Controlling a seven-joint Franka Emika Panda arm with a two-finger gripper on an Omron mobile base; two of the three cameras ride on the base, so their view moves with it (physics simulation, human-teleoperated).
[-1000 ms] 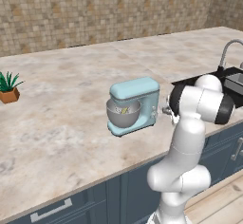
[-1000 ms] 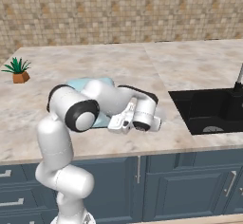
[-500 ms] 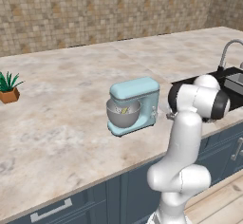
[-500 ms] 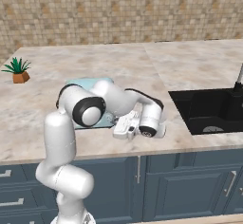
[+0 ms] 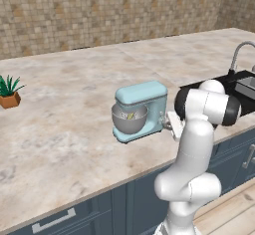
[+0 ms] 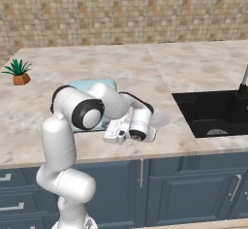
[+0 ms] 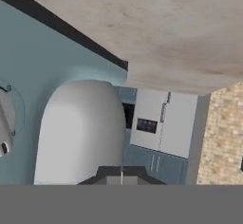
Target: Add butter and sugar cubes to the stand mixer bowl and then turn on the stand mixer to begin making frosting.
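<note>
The pale blue stand mixer [image 5: 142,109] is seen standing near the front edge of the marbled stone counter [image 5: 60,139], with broad bare surface to its left and behind. The polished grey stand mixer bowl [image 5: 129,119] is seated under the head. The gripper [image 7: 121,175] is pressed together, empty, close to the mixer's white control knob. A black sink [image 6: 218,111] is recessed well to the right.
</note>
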